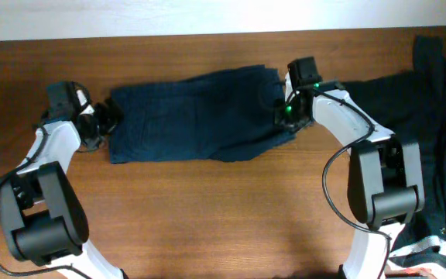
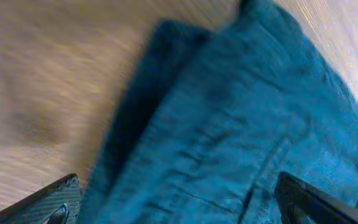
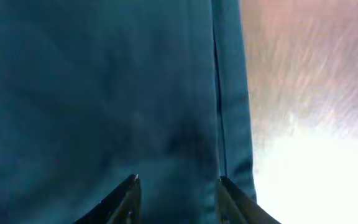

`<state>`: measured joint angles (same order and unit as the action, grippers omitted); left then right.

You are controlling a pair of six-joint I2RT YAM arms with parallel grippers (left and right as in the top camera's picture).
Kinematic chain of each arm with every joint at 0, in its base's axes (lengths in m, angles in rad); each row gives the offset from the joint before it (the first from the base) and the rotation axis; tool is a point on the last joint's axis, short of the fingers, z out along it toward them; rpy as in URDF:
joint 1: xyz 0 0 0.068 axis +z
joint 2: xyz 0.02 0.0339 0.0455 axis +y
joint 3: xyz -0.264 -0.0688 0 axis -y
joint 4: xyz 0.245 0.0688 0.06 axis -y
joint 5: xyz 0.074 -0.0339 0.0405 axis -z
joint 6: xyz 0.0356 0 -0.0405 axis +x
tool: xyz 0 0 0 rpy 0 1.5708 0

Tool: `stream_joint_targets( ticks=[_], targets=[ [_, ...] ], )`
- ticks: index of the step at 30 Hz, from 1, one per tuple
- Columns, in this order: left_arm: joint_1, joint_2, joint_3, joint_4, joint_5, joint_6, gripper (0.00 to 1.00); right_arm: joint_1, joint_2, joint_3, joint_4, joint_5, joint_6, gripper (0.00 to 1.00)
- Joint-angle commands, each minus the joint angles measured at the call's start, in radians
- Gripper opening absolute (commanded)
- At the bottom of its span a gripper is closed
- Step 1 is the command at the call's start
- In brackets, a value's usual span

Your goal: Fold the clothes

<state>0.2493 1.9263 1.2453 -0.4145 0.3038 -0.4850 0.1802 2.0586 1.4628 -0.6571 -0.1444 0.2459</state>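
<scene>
Counter [image 1: 207, 209]: wood, brown, fine straight grain, smooth, low sheen; bright glare patch in right wrist view.
Garment [image 1: 192, 116] at centre: navy cloth, matt, fine weave, stitched seams, soft creases.
Clothes pile [image 1: 440, 116] far right: dark cloth, matt, crumpled.
Arm shells [image 1: 347, 116]: white plastic, smooth, slight gloss; joints black, matt.
Left pincer [image 2: 179, 202] fingers [image 2: 48, 202]: dark, matt, finely textured.
</scene>
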Motion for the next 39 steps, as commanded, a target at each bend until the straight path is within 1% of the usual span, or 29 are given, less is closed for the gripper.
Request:
stream_joint_targets(
  ticks=[1, 3, 5, 7, 9, 11, 12, 13, 14, 15, 16, 19, 20, 21, 22, 23, 24, 25, 26, 27, 28, 29, 31, 33, 35, 36, 38, 39],
  targets=[
    [-0.048, -0.008, -0.005, -0.010, -0.089, 0.124, 0.99, 0.009, 0.026, -0.094, -0.014, -0.009, -0.010, 0.50],
    [-0.052, -0.002, -0.005, -0.011, -0.122, 0.124, 0.99, 0.010, 0.026, -0.143, -0.034, 0.007, -0.010, 0.50],
    [-0.052, 0.000, -0.005, -0.029, -0.158, 0.124, 0.99, 0.009, 0.026, -0.167, -0.079, 0.068, -0.009, 0.51],
    [-0.052, 0.000, -0.005, -0.059, -0.238, 0.124, 0.99, 0.008, 0.026, -0.167, -0.115, 0.122, -0.002, 0.50],
    [-0.055, 0.013, -0.005, -0.066, -0.237, 0.125, 0.99, 0.008, 0.025, -0.167, -0.136, 0.130, -0.002, 0.51],
    [-0.056, 0.063, -0.005, -0.053, -0.172, 0.184, 0.99, 0.008, 0.021, -0.154, -0.175, 0.131, -0.002, 0.59],
    [-0.056, 0.087, -0.005, -0.044, -0.130, 0.217, 0.98, 0.008, 0.018, -0.142, -0.197, 0.131, -0.002, 0.60],
    [-0.056, 0.109, -0.005, -0.035, -0.077, 0.259, 0.91, 0.008, 0.013, -0.120, -0.230, 0.134, -0.002, 0.59],
    [-0.056, 0.130, -0.005, -0.032, -0.012, 0.306, 0.79, 0.007, 0.005, -0.079, -0.277, 0.144, -0.002, 0.60],
    [-0.057, 0.137, -0.005, -0.024, 0.060, 0.375, 0.63, 0.002, -0.009, 0.000, -0.349, 0.158, -0.002, 0.61],
    [-0.057, 0.136, -0.005, -0.015, 0.103, 0.409, 0.58, -0.003, -0.014, 0.040, -0.381, 0.157, -0.002, 0.62],
    [-0.057, 0.136, -0.005, -0.004, 0.196, 0.434, 0.57, -0.004, -0.020, 0.213, -0.505, 0.156, -0.002, 0.62],
    [-0.058, 0.136, -0.005, -0.001, 0.221, 0.434, 0.54, -0.004, -0.020, 0.266, -0.539, 0.153, -0.002, 0.62],
    [-0.060, 0.136, -0.005, -0.003, 0.221, 0.434, 0.39, -0.004, -0.020, 0.287, -0.557, 0.146, -0.002, 0.62],
    [-0.060, 0.136, -0.005, -0.010, 0.221, 0.434, 0.13, -0.004, -0.020, 0.294, -0.566, 0.118, -0.002, 0.62],
    [-0.058, 0.134, -0.005, -0.013, 0.224, 0.434, 0.01, -0.004, -0.019, 0.293, -0.578, 0.042, -0.003, 0.62],
    [-0.057, 0.129, -0.001, -0.014, 0.224, 0.434, 0.00, -0.003, -0.019, 0.293, -0.586, -0.013, -0.003, 0.66],
    [-0.057, 0.113, 0.017, -0.027, 0.224, 0.435, 0.01, -0.003, -0.019, 0.293, -0.588, -0.097, -0.007, 0.66],
    [-0.057, 0.086, 0.046, -0.058, 0.223, 0.456, 0.01, -0.002, -0.019, 0.291, -0.586, -0.154, -0.007, 0.61],
    [-0.057, 0.049, 0.089, -0.119, 0.183, 0.457, 0.01, 0.003, -0.018, 0.291, -0.585, -0.179, -0.007, 0.47],
    [-0.057, 0.008, 0.147, -0.213, 0.121, 0.457, 0.01, 0.015, -0.015, 0.291, -0.585, -0.195, -0.006, 0.32],
    [-0.057, -0.018, 0.187, -0.278, 0.090, 0.457, 0.01, 0.029, -0.009, 0.291, -0.585, -0.200, -0.007, 0.27],
    [-0.057, -0.078, 0.262, -0.406, 0.073, 0.457, 0.00, 0.083, 0.007, 0.291, -0.572, -0.200, -0.006, 0.26],
    [-0.057, -0.117, 0.281, -0.463, 0.073, 0.457, 0.00, 0.146, 0.016, 0.281, -0.532, -0.205, -0.005, 0.25],
    [-0.057, -0.166, 0.282, -0.512, 0.066, 0.457, 0.00, 0.243, 0.029, 0.232, -0.442, -0.237, -0.002, 0.23],
    [-0.057, -0.196, 0.286, -0.538, 0.065, 0.457, 0.00, 0.285, 0.031, 0.198, -0.382, -0.256, -0.001, 0.22],
    [-0.057, -0.248, 0.323, -0.591, 0.066, 0.456, 0.01, 0.362, 0.032, 0.103, -0.225, -0.277, 0.033, 0.17],
    [-0.058, -0.275, 0.364, -0.623, 0.066, 0.456, 0.00, 0.403, 0.032, 0.048, -0.130, -0.294, 0.042, 0.17]
  ],
)
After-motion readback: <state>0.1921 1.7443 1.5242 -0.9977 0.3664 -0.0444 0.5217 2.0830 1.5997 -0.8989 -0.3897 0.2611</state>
